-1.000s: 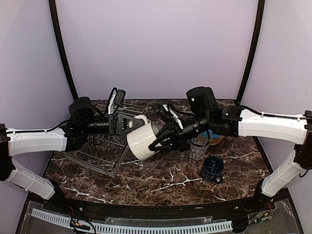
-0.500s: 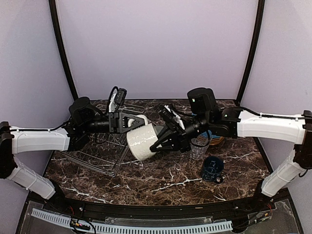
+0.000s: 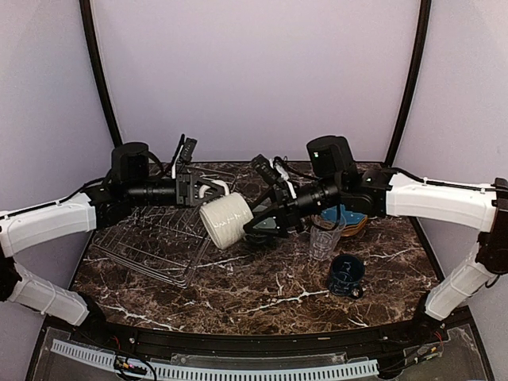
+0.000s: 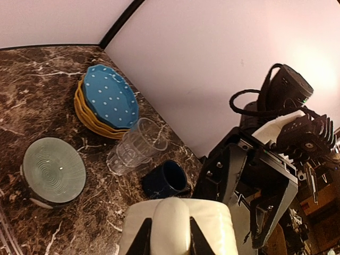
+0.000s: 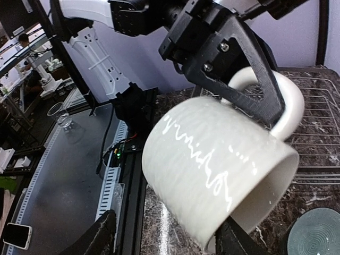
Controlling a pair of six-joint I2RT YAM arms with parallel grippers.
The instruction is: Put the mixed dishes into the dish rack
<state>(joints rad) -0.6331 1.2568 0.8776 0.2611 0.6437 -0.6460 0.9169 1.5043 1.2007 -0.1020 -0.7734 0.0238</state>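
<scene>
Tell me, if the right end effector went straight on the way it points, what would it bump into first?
The cream mug. The right end effector points straight at its side, jaws open, while the left end effector holds it by the handle. How close is hard to judge.

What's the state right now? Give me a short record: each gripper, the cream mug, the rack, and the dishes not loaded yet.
left gripper: shut on the cream mug's handle
right gripper: open, fingers spread on either side of the mug
cream mug: in the air, tipped on its side, by the rack's right edge
dish rack: no dish visible in it
not loaded: clear ribbed glass, dark blue mug, pale-teal bowl, blue dotted plate topping a plate stack
</scene>
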